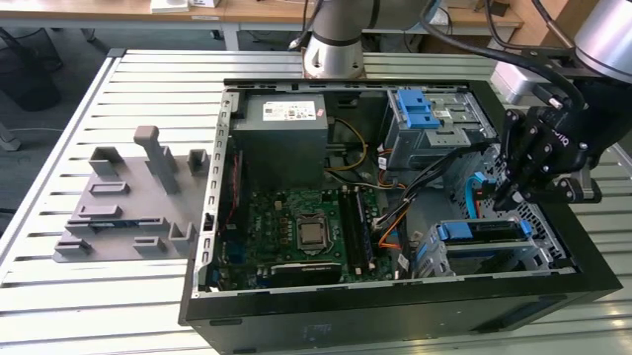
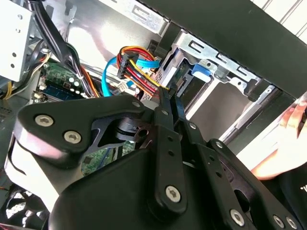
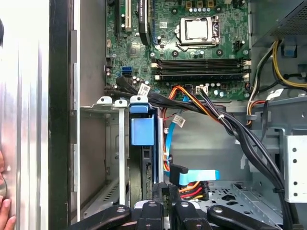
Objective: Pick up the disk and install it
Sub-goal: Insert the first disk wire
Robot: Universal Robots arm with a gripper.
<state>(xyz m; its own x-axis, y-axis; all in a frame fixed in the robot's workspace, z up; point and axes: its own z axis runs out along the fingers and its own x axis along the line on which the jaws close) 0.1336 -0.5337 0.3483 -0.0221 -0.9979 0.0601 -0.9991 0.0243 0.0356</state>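
The gripper (image 1: 516,194) is hanging over the open computer case (image 1: 395,310), near the side on the exterior view's right. In both wrist views its black jaws are almost shut with a small gap between them, so they are most likely gripping something thin.

The disk (image 1: 481,231) is sitting in the metal bay (image 1: 493,255) at the front corner of the case, just under the gripper. In the first wrist view the disk (image 3: 142,130) is standing on its edge inside the bay (image 3: 103,143), and its blue frame is poking up between the grey metal walls. The jaws are right beside its near end (whether they are touching it is hard to tell).

So the picking up looks done, and the disk looks like it is already in its slot. I cannot tell if it is pushed all the way in or clicked into place. The blue and coloured cables (image 3: 192,179) are lying loose next to the bay, and I cannot see any plugged into the disk, so that part may be left.

The green board (image 1: 306,229) is lying in the middle of the case. A grey holder (image 1: 129,207) is sitting on the bench (image 1: 59,296) beside the case. A hand (image 2: 295,120) is showing at the edge of the second wrist view, outside the case.
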